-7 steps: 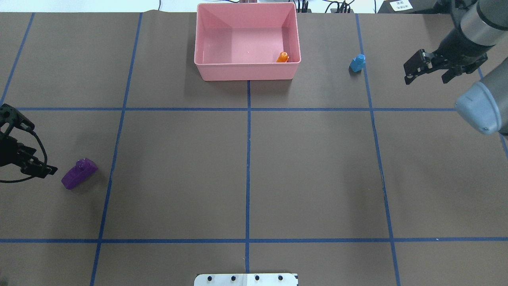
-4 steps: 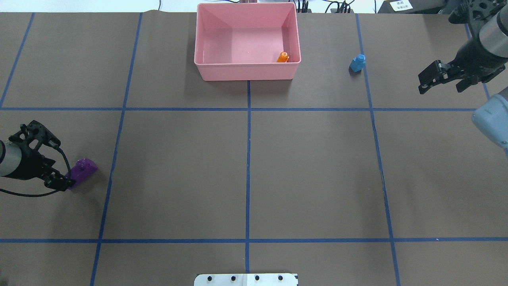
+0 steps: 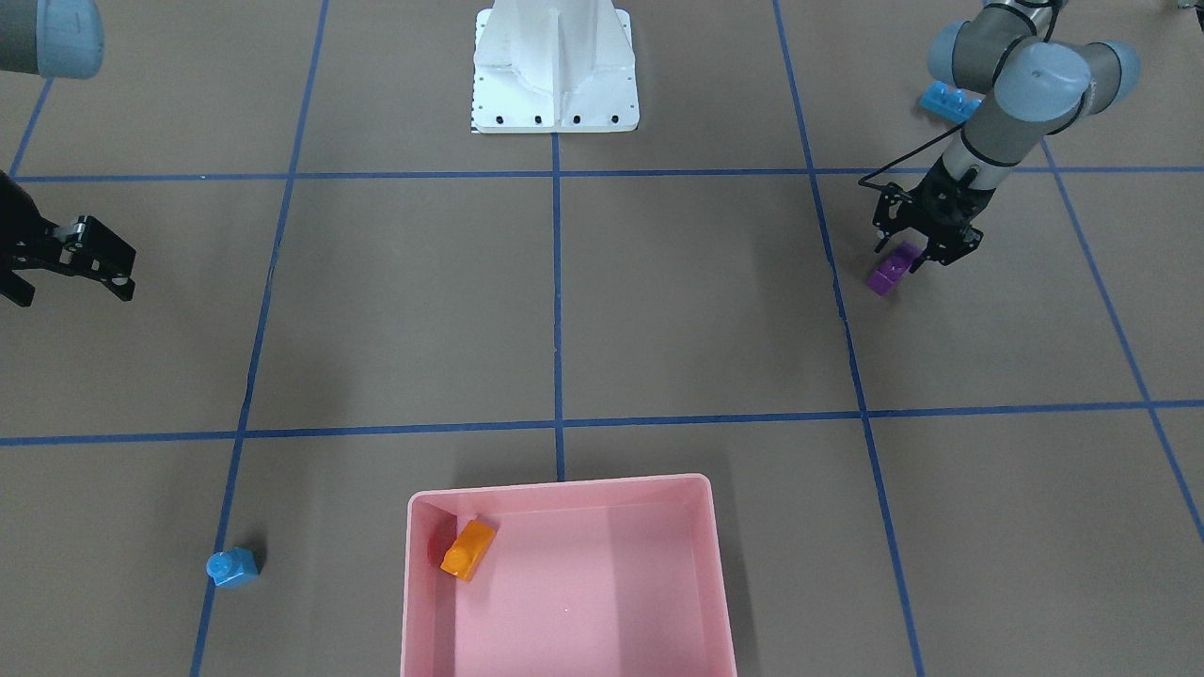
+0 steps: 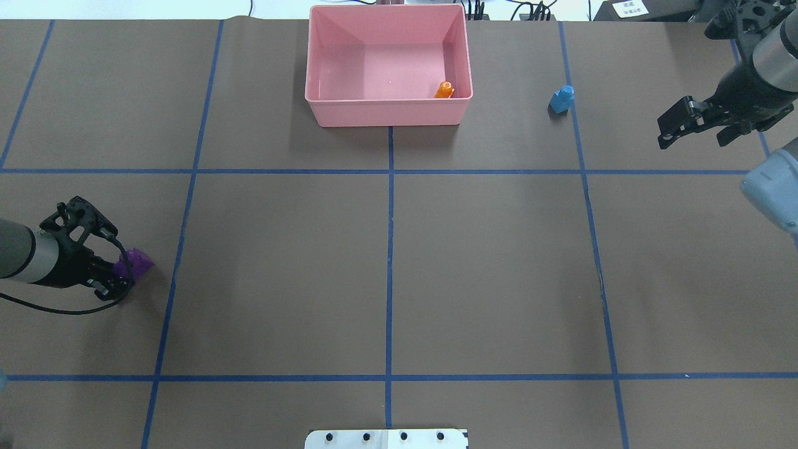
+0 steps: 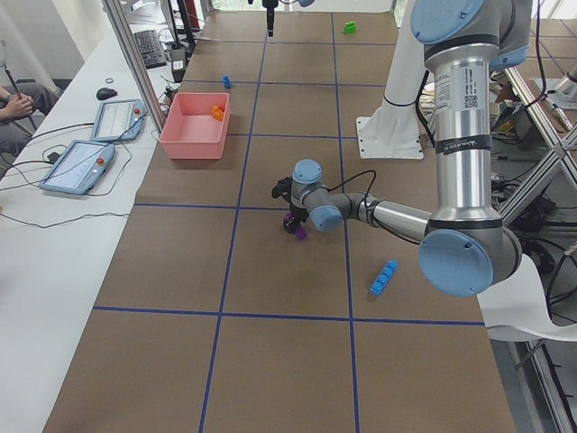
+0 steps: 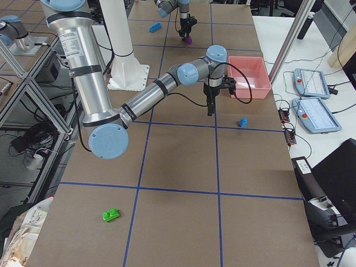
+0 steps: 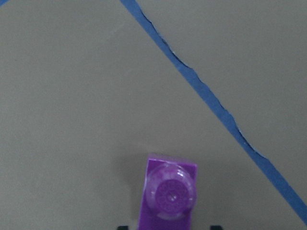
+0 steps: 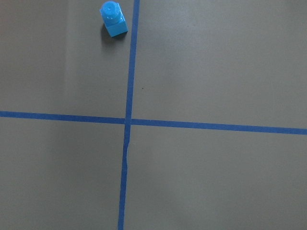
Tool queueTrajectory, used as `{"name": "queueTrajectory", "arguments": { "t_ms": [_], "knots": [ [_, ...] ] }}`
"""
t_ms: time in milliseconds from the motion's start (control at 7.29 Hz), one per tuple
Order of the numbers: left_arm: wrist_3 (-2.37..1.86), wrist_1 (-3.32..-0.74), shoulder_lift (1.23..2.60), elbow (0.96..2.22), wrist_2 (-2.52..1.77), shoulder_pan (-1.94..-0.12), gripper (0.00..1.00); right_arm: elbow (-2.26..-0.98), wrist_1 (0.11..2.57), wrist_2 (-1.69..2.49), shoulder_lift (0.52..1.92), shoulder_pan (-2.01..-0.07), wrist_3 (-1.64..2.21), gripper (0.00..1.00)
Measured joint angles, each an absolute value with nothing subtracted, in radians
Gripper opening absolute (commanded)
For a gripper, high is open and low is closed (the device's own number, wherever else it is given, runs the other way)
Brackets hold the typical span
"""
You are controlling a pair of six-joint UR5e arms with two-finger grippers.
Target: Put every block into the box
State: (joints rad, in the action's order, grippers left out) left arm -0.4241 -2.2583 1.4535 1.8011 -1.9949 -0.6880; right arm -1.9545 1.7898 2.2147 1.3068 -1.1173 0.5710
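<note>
In the front-facing view, the left gripper [image 3: 908, 252] is positioned over the purple two-stud brick [image 3: 888, 271]; the orange brick [image 3: 467, 550] is seen inside the pink box [image 3: 564, 483]. Overhead, the right gripper [image 4: 693, 137] is held spread, well apart from the blue one-stud brick [image 4: 562, 99]. In the left wrist view, the jaws are seen spread either side of the purple brick, not touching it.
</note>
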Motion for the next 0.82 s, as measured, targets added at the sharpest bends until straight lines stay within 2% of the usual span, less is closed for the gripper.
{"name": "queueTrajectory", "arguments": {
  "t_ms": [411, 823],
  "knots": [
    [-0.529, -2.257, 1.455, 1.847, -1.997, -0.691, 0.0, -1.945, 1.786, 2.214, 1.303, -1.116, 0.567, 0.99],
    [-0.958, -2.251, 1.543, 1.887, -1.99, -0.69, 0.0, -1.897, 1.78, 2.214, 1.274, -1.115, 0.541, 0.99]
  ]
}}
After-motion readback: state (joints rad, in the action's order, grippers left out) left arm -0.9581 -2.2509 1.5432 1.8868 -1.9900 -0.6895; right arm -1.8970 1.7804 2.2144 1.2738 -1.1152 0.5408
